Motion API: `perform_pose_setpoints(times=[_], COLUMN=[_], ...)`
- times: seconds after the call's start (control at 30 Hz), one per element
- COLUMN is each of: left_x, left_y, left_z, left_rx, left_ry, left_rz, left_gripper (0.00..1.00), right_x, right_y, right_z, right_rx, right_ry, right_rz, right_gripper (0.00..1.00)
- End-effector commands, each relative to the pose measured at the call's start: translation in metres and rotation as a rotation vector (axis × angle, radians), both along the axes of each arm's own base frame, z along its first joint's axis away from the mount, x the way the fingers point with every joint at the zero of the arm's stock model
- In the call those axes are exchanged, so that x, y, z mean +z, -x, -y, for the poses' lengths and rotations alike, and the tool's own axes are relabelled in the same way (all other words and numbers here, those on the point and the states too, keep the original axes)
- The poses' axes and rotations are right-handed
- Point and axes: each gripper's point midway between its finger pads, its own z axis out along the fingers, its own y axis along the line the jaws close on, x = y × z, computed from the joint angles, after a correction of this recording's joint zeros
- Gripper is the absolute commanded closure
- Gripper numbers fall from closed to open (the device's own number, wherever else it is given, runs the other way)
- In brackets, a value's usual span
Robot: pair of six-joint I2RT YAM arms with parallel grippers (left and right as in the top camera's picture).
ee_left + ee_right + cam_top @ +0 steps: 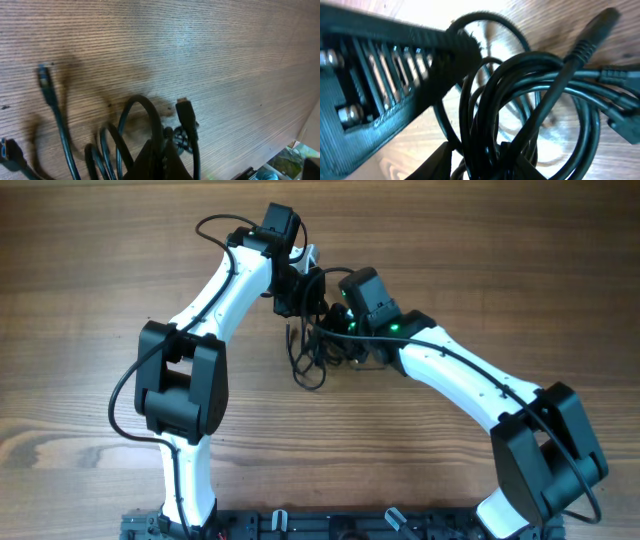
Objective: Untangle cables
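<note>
At the middle of the counter [100, 290], the left tool [303, 298] is closed, pinching a strand of the cables [308, 358] from their 12 o'clock side. Its wrist view shows a black loop [142, 102] arching up from the clamped tips. The right tool [335, 330] reaches in from 3 o'clock with its fingers parted, and the left tool's ribbed body [395, 75] lies beside coils that pass through the gap. The cables form one clump between the two tools, with loops trailing toward 6 o'clock. Three plugs show in the left wrist view: a clip plug [45, 77] at 10 o'clock, a black plug [184, 112] just right of centre, and an edge plug [9, 150] at 9 o'clock.
</note>
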Motion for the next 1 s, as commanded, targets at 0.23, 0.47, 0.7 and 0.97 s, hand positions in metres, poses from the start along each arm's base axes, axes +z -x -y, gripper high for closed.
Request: perform_pose_setpoints(times=[0.23, 0.47, 0.7, 0.97], left_x=[0.002, 0.002, 0.002, 0.002], left_y=[0.004, 0.004, 0.004, 0.004], left_z=[0.002, 0.002, 0.001, 0.001], left_rx=[-0.018, -0.018, -0.018, -0.018], left_ry=[0.008, 0.008, 0.005, 0.005], left_rz=[-0.002, -0.002, -0.001, -0.001], left_gripper=[0.96, 0.96, 0.96, 0.96], right_x=[-0.007, -0.008, -0.017, -0.022], right_y=[-0.039, -0.036, -0.009, -0.004], right_z=[0.056, 0.055, 0.049, 0.074], right_rx=[-0.207, -0.238, -0.196, -0.239], right_ry=[0.070, 0.056, 0.030, 0.011], right_rz=[0.011, -0.022, -0.157, -0.260], right_gripper=[0.53, 0.57, 0.64, 0.55])
